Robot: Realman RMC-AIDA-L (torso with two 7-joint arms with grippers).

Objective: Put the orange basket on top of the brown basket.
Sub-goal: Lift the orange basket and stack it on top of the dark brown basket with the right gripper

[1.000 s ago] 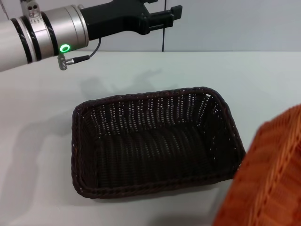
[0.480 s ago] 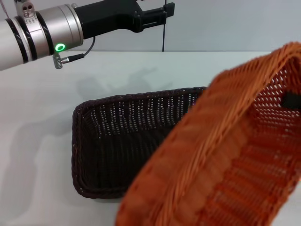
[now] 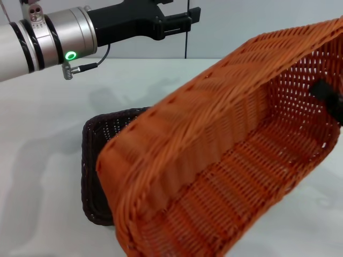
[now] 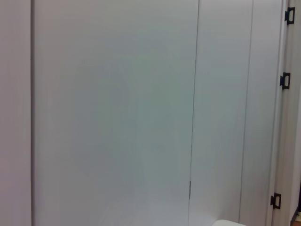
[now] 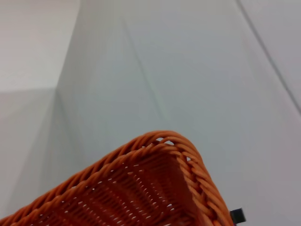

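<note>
- In your head view the orange basket [image 3: 225, 155] fills the centre and right of the frame, held off the table [image 3: 43, 134] and tilted steeply, its open side facing you.
- It hides most of the brown basket [image 3: 94, 160], which rests on the table at lower left; only that basket's left end shows.
- Your right gripper [image 3: 328, 96] shows as a dark piece at the orange basket's right wall, gripping it.
- Your left gripper [image 3: 185, 17] hangs at upper left, above the table; you cannot tell how its fingers stand.
</note>
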